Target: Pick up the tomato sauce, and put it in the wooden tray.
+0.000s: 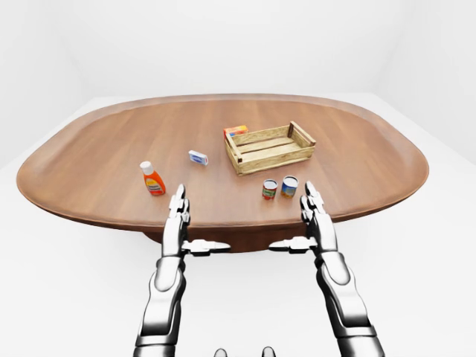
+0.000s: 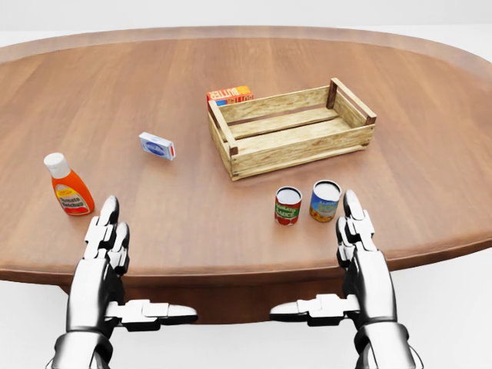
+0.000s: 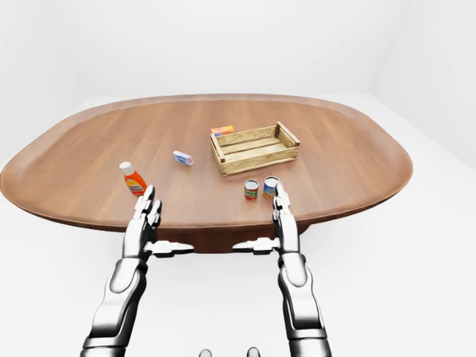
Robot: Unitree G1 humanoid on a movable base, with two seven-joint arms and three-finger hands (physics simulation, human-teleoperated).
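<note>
My left robot hand (image 2: 108, 242) and my right robot hand (image 2: 357, 231) are both released: fingers extended flat and pointing up the head view, thumbs turned inward toward each other, nothing grasped. Both hover at the near edge of the bench (image 2: 192, 223), well below the wooden tray (image 2: 296, 142) in that view. The right robot hand's fingertips sit just beside a blue-labelled can (image 2: 325, 201), to its lower right; contact cannot be confirmed. Immediately left of that can stands the tomato sauce (image 2: 288, 205), a red-labelled can, upright on the bench, apart from the blue-labelled can by a narrow gap and just below the wooden tray's near long wall. An orange bottle with a white cap (image 2: 68, 188) stands upright far to the left of the wooden tray, just above my left robot hand's fingertips. A small blue-and-white box (image 2: 157, 146) lies flat on the bench, left of the wooden tray and nearer to it than the bottle. The wooden tray is a slatted crate, set at a slight angle, with nothing visible inside. An orange-and-blue box (image 2: 230, 94) lies just beyond the wooden tray's upper left corner, close against its far wall.
</note>
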